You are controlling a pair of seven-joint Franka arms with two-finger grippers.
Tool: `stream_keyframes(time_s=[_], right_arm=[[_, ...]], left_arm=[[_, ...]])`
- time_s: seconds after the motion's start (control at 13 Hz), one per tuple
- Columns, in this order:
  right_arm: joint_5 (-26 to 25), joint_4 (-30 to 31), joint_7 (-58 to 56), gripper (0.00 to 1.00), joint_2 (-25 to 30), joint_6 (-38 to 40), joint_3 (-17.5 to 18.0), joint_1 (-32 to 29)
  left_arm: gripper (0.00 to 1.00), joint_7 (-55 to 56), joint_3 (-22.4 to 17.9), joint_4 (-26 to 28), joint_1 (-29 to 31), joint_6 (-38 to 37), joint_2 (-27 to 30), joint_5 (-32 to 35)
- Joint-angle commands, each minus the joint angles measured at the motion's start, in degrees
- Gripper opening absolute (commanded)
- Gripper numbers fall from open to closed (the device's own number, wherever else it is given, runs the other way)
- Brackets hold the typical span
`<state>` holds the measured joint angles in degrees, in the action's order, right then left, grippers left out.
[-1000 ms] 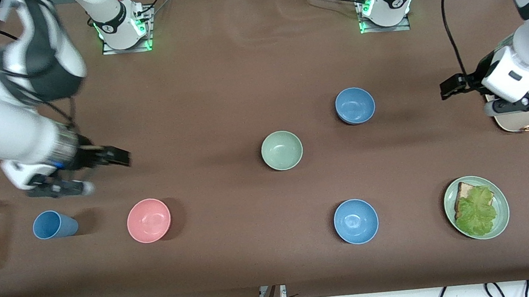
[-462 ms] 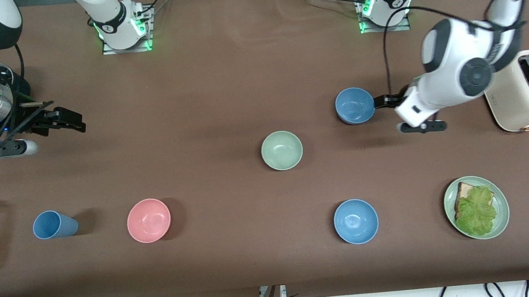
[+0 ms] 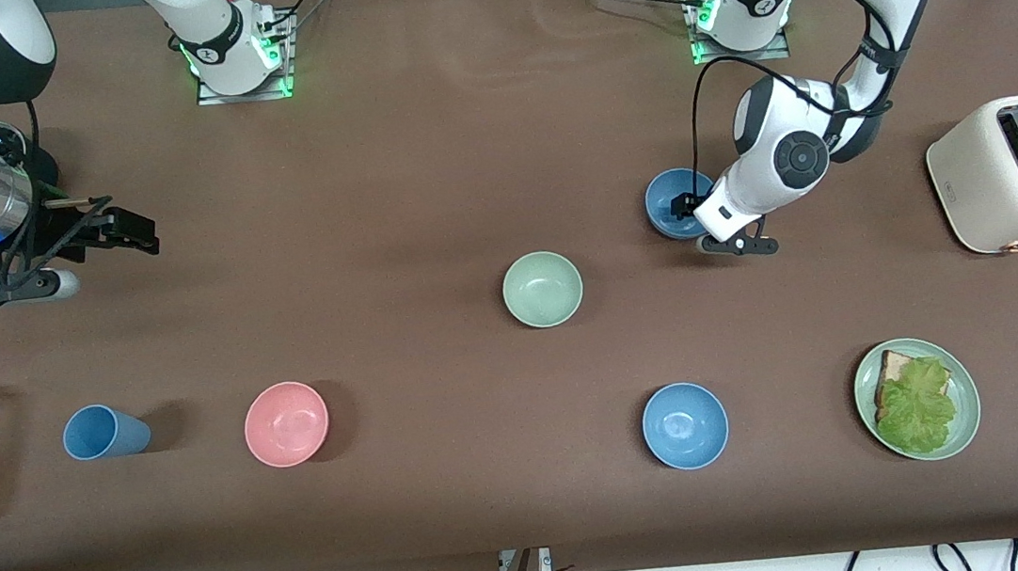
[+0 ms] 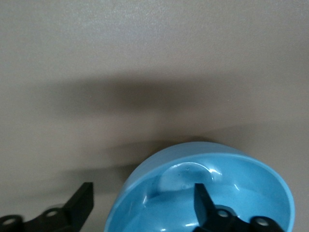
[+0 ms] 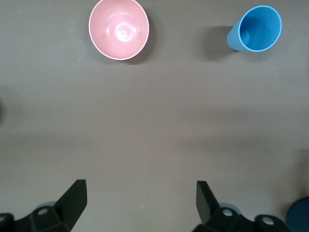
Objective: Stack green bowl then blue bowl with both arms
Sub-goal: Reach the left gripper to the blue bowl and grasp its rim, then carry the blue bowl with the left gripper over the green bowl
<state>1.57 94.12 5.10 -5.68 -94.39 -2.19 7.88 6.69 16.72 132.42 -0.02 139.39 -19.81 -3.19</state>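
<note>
A: Since half a second ago, the left arm is swinging in from beside the toaster [image 3: 1008, 176], and its left gripper [image 3: 682, 207] is now reaching the blue bowl [image 3: 672, 200]. Nothing on the table [image 3: 461, 186] is shifting.

B: Is it gripping that bowl?

A: Not that I can see. In the left wrist view the fingers [image 4: 205, 205] are standing apart, one inside the blue bowl [image 4: 203, 193] and the other outside its wall, straddling the rim without pressing it.

B: And where is the bowl sitting?

A: On the table toward the left arm's end, farther from the front camera than the green bowl [image 3: 542, 289], which is resting near the middle, well apart from it.

B: What is the right arm doing?

A: Waiting. The right gripper [image 3: 120, 234] is hanging open over bare table at the right arm's end, and its wrist view is looking down on the pink bowl [image 5: 119, 29] and the blue cup [image 5: 256, 30].

B: Anything else blue?

A: A brighter blue bowl [image 3: 685, 425] is lying nearer the front camera, beside the green plate [image 3: 918, 398] bearing toast and lettuce.
</note>
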Motion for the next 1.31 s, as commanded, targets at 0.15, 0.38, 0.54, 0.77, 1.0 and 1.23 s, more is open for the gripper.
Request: stream_keyframes(time_s=[0.15,0.38,0.54,0.77,1.0,1.23], right_arm=[[-0.69,-1.99,-1.23,1.00,-0.72,0.34,0.17,-0.06],[-0.78,-3.76,-1.24,1.00,-1.17,1.31,0.17,-0.06],[-1.91,-5.60,-1.06,1.00,-1.43,2.37,0.17,0.20],[-1.92,-5.61,-0.89,1.00,-1.79,2.37,0.26,0.29],[-1.92,-5.70,-1.15,1.00,-1.79,2.20,0.17,0.03],[-1.92,-5.70,-1.06,1.00,-1.79,2.11,0.08,-0.41]], left_arm=[[0.06,-5.61,-0.19,-0.94,0.37,-3.77,0.82,2.57],[0.00,-9.13,-0.63,-1.99,0.64,-6.32,1.00,3.02],[0.00,-10.98,-0.90,-5.22,1.86,-10.85,1.88,2.93],[0.00,-10.64,-0.81,-20.49,2.22,-26.41,-0.13,-1.09],[0.00,-7.06,-0.11,-28.09,0.82,-31.63,-1.28,-7.25],[0.00,-0.47,-0.28,-37.02,-6.55,-30.58,-7.58,-13.85]])
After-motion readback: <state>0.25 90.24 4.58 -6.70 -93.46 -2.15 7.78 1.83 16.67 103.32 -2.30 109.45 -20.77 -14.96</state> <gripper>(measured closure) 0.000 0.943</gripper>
